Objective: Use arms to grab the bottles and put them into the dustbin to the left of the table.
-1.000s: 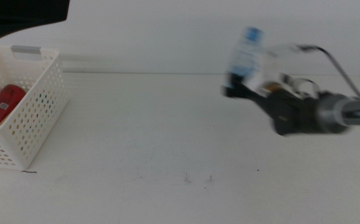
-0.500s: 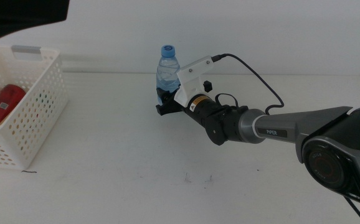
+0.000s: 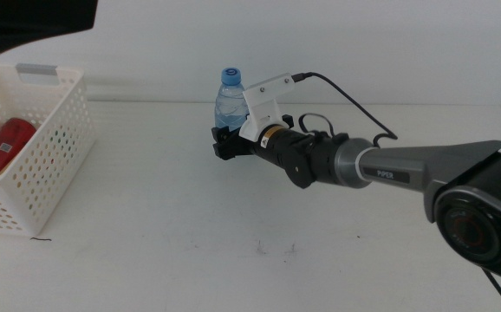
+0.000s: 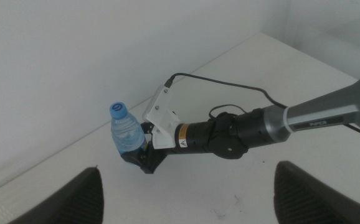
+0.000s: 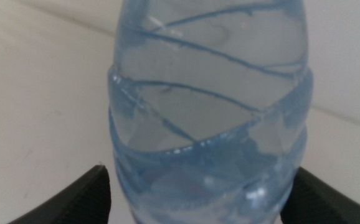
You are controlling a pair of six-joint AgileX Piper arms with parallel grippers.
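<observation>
My right gripper (image 3: 224, 144) is part open around the clear blue-capped water bottle (image 3: 230, 97), low on its body, and the bottle stands upright on the back middle of the table (image 3: 190, 217). In the right wrist view the bottle (image 5: 208, 106) fills the space between the two jaws. The left wrist view shows the bottle (image 4: 127, 134) and the right gripper (image 4: 140, 159) from above. My left gripper (image 4: 186, 199) is open and empty, high above the table. The white dustbin (image 3: 53, 165) stands at the left with the red can (image 3: 3, 146) lying inside. The yellow-tea bottle is out of view.
The right arm (image 3: 380, 166) stretches across the table from the right, with its black cable (image 3: 354, 102) looping above it. A few small dark marks (image 3: 275, 250) are near the front of the table.
The right arm has swung left with the water bottle, from the right part of the table to the back middle, and the bottle now stands upright. The dustbin and can have not moved.
</observation>
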